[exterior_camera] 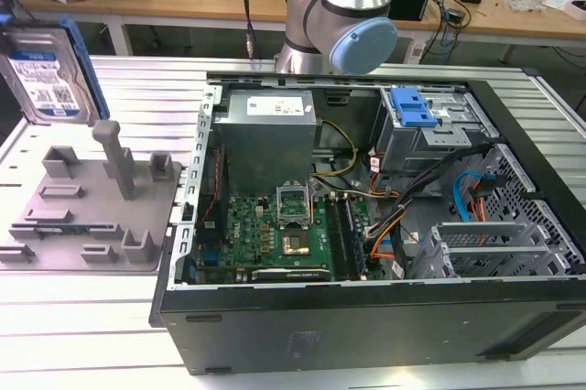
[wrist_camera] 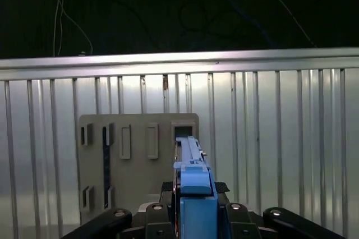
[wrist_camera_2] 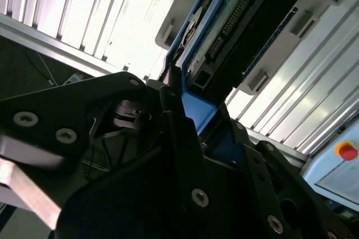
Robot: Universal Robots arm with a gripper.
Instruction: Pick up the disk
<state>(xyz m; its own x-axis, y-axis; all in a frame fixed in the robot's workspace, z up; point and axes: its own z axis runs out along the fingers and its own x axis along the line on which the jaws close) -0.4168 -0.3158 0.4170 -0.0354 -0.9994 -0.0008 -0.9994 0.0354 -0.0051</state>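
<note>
A flat silver-metal hard disk (exterior_camera: 44, 70) with a blue-and-white label and blue plastic edge rails hangs upright at the exterior view's far left, lifted clear above the grey plastic holder tray (exterior_camera: 92, 211) with its upright posts. In both wrist views the black gripper (wrist_camera: 195, 208) is clamped on the disk, its fingers (wrist_camera: 227, 212) pressed to either side of a blue rail end, so the pick appears accomplished and the task close to done.

Doing this step well looks like a matter of keeping the squeeze even on the narrow rails and the drive vertical, well apart from the tall grey post (exterior_camera: 117, 159) below it; a tilt or a slack grip could let the drive slide out edgewise.

The exterior view places the drive against its surroundings: the ribbed aluminium table (exterior_camera: 82, 326), the open black computer case (exterior_camera: 366, 317) to the right with its green motherboard (exterior_camera: 275, 234) and blue drive-bay bracket (exterior_camera: 410, 108), and the silver-and-pale-blue arm joint (exterior_camera: 352, 33) behind. The first wrist view looks down the drive's edge onto the tray's slots. The second wrist view shows the drive's underside circuit board (wrist_camera_2: 235, 20), hidden from the others.
</note>
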